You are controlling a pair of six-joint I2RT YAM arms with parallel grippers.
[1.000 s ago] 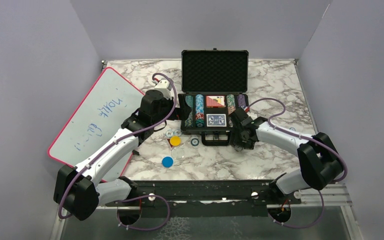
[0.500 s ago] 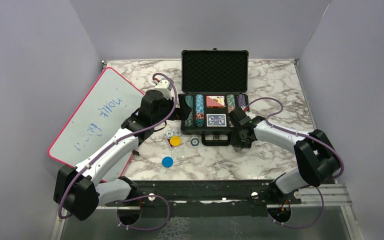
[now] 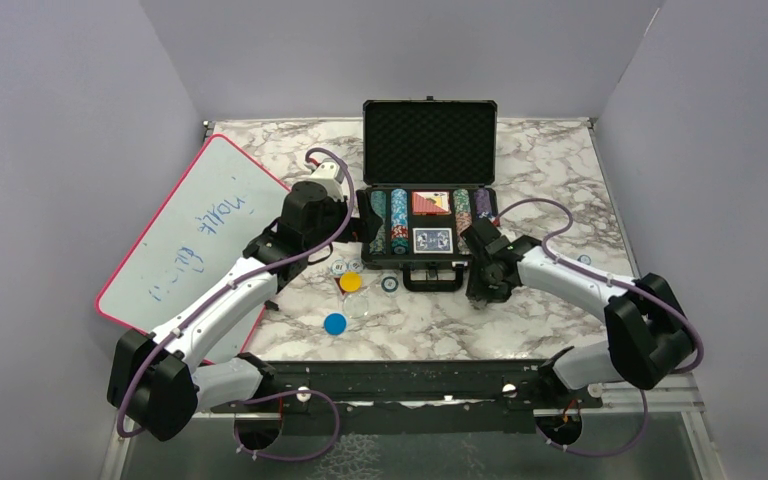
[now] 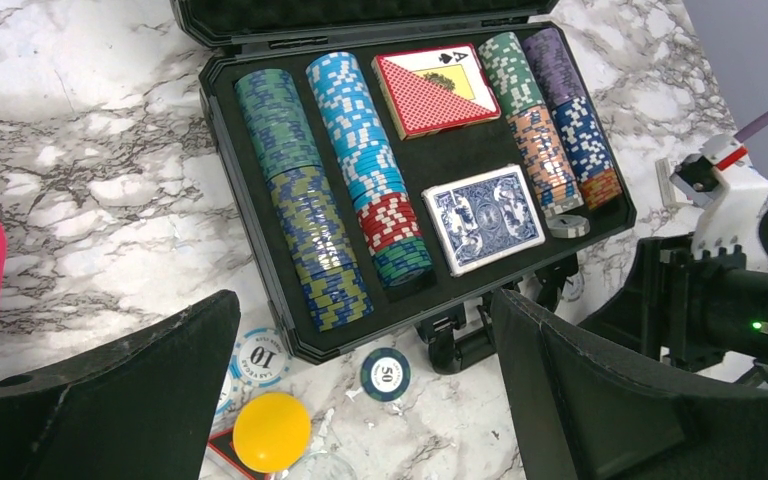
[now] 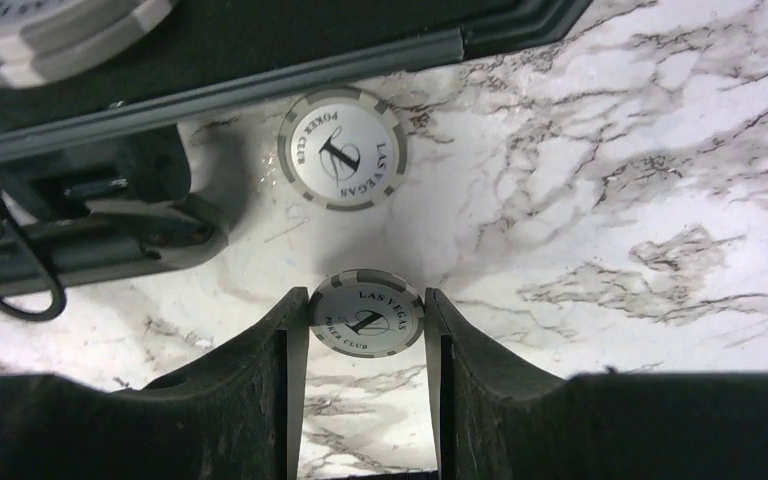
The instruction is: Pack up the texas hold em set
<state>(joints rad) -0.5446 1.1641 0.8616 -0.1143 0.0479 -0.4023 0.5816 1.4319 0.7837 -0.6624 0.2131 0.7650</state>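
The black briefcase (image 3: 428,140) stands open at the table's back, holding rows of chips (image 4: 306,200), a red deck (image 4: 435,88) and a blue deck (image 4: 483,216). My right gripper (image 5: 366,318) is shut on a grey-white "1" chip (image 5: 365,312) just off the case's front right corner (image 3: 484,285). A second grey-white chip (image 5: 342,149) lies on the marble by the case edge. My left gripper (image 4: 360,400) is open above loose pieces: a "50" chip (image 4: 385,373), a "10" chip (image 4: 259,354), a yellow button (image 4: 271,431). A blue button (image 3: 335,323) lies nearer the front.
The red-edged whiteboard (image 3: 195,235) lies tilted at the left, under my left arm. The case handle (image 3: 430,277) sticks out toward the front. Purple walls close in both sides and the back.
My right arm has shifted slightly right and forward at the case's front right corner. The left arm has not moved.
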